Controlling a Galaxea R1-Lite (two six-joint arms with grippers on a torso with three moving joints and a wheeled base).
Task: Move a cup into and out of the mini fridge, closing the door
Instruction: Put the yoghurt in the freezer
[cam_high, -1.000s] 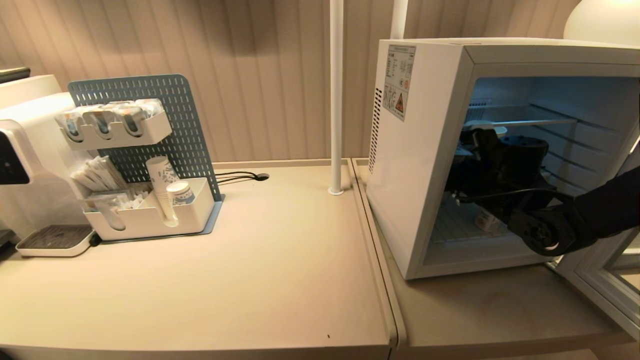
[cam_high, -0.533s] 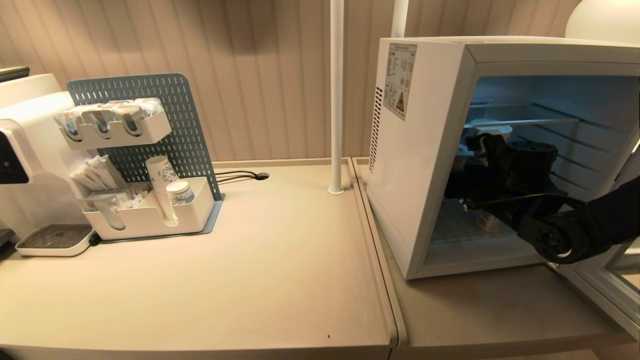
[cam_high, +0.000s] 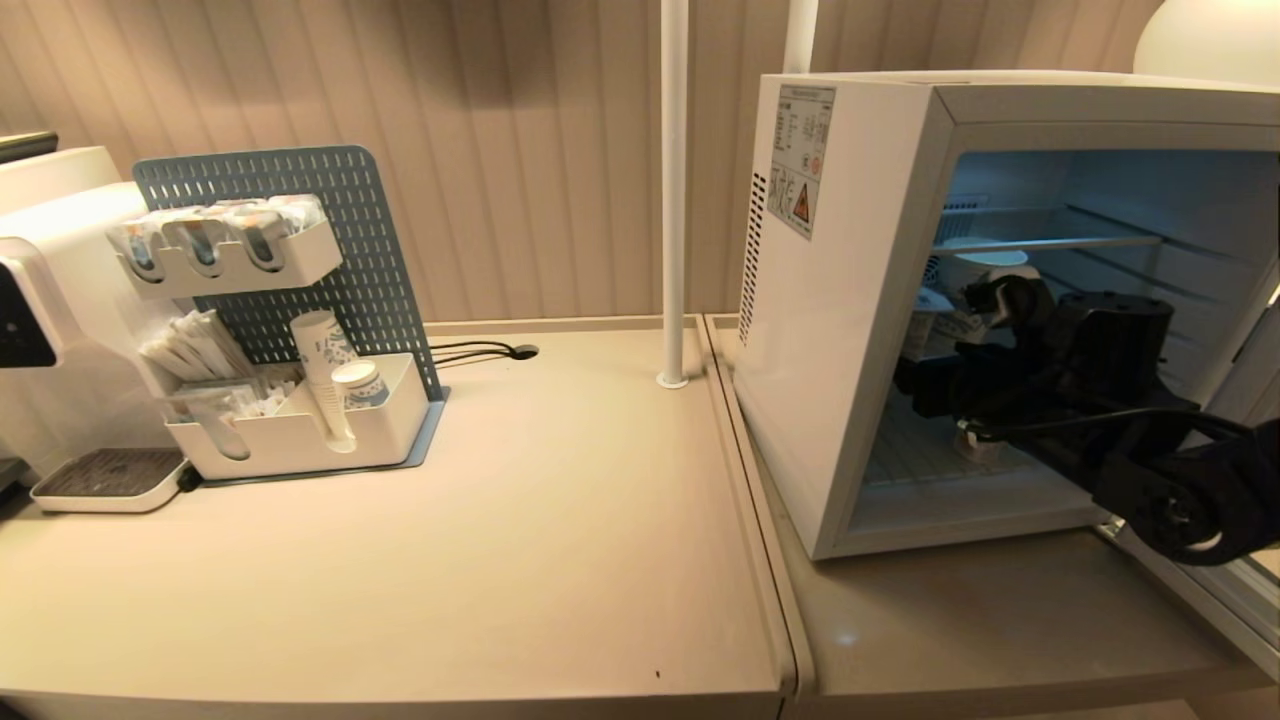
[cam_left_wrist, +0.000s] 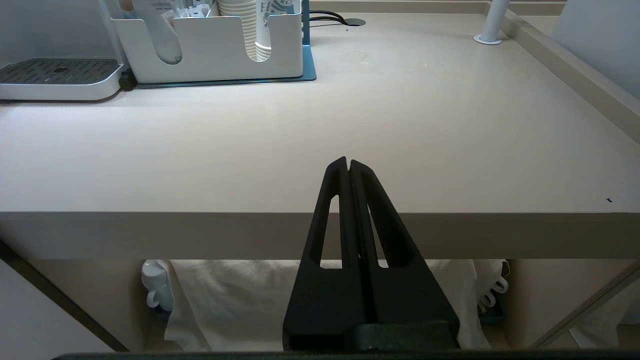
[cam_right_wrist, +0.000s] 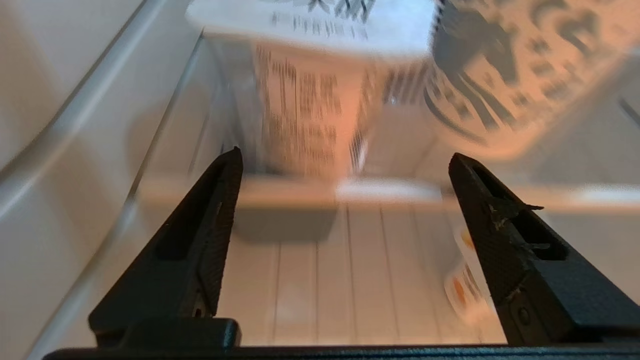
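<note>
The white mini fridge (cam_high: 850, 330) stands open at the right of the counter. Its door (cam_high: 1215, 605) is swung out at the lower right edge. My right gripper (cam_high: 945, 345) reaches inside, open, with nothing between its fingers (cam_right_wrist: 344, 154). A white cup (cam_high: 990, 265) with dark print (cam_right_wrist: 505, 75) stands deeper in, just beyond the fingertips and apart from them. A printed carton (cam_right_wrist: 305, 100) stands beside it. My left gripper (cam_left_wrist: 348, 161) is shut and parked low before the counter's front edge.
A small pot (cam_high: 975, 440) lies on the fridge floor under my right arm. At the left of the counter are a blue pegboard organiser (cam_high: 300, 420) with stacked paper cups and a water dispenser (cam_high: 40, 300). A white pole (cam_high: 672, 200) rises beside the fridge.
My right gripper's jaws have widened and the arm has drawn back toward the fridge's opening. The cup stays inside, free of the fingers. The left arm has not moved.
</note>
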